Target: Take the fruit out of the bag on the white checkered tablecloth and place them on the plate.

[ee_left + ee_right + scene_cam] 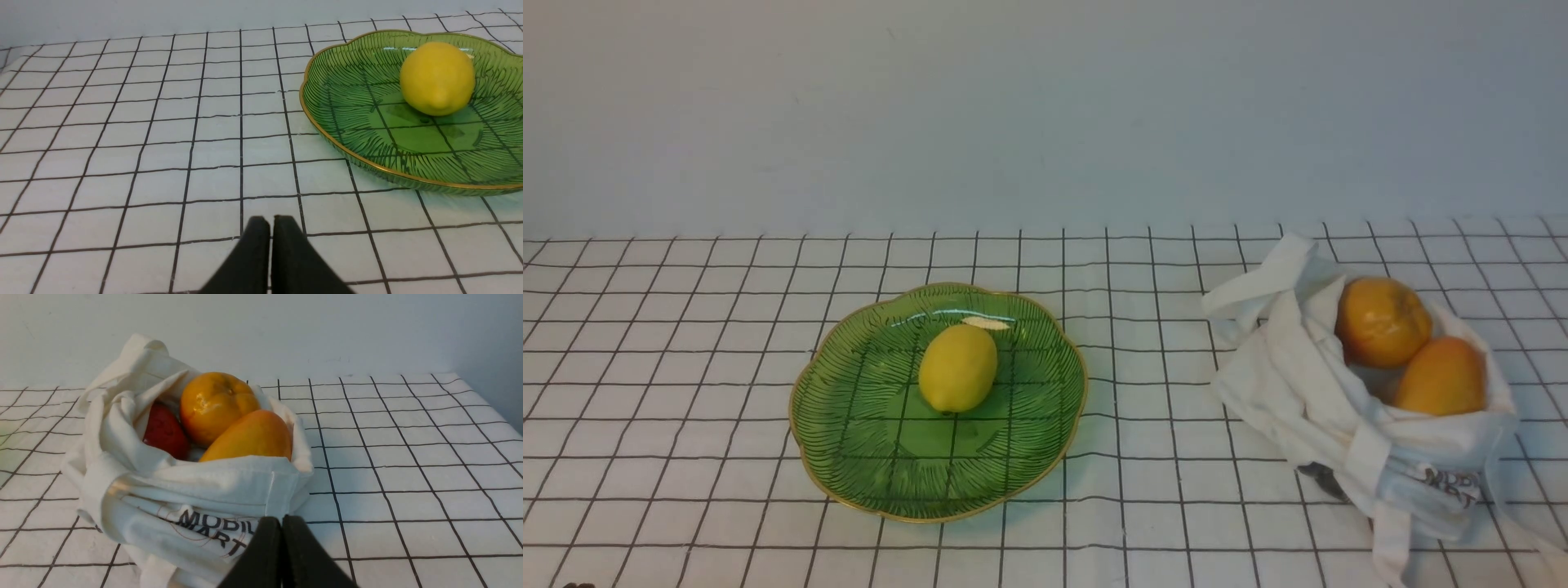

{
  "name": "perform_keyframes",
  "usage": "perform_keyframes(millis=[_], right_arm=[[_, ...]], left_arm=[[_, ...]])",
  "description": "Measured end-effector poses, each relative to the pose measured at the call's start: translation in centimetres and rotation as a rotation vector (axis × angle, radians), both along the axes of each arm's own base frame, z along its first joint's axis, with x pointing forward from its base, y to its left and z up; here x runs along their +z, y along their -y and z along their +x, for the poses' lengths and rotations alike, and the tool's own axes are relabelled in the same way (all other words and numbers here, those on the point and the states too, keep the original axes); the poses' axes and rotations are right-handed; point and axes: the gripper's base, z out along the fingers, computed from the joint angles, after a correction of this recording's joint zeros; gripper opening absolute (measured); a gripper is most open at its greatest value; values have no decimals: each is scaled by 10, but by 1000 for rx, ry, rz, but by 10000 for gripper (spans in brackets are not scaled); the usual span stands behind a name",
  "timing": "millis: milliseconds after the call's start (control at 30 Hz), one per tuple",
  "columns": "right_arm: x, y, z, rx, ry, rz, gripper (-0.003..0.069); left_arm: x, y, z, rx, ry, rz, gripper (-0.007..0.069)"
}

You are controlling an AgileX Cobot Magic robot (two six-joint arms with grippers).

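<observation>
The yellow lemon [958,368] lies on the green glass plate [866,441] left of centre on the checkered tablecloth [1160,392]; it also shows in the left wrist view [437,78] on the plate [359,134]. The white cloth bag [1307,392] sits at the right, holding the round orange fruit [1382,321] and the elongated orange fruit [1441,378]. In the right wrist view the bag [196,490] holds the round fruit [216,404], the elongated one [251,437] and a red fruit [165,430]. My left gripper [271,220] is shut and empty, short of the plate. My right gripper [282,520] is shut and empty, just in front of the bag.
A plain pale wall stands behind the table. The tablecloth's right edge [490,396] drops away beyond the bag. The bag's straps [1392,531] trail toward the front edge. Neither arm shows in the front view.
</observation>
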Motion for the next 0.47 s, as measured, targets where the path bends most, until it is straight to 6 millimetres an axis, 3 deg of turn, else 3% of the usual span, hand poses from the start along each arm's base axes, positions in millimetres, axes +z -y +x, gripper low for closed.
perform_keyframes(millis=[467], right_arm=[[0, 0, 0, -2, 1, 10, -10]], left_arm=[[0, 0, 0, 0, 0, 0, -8]])
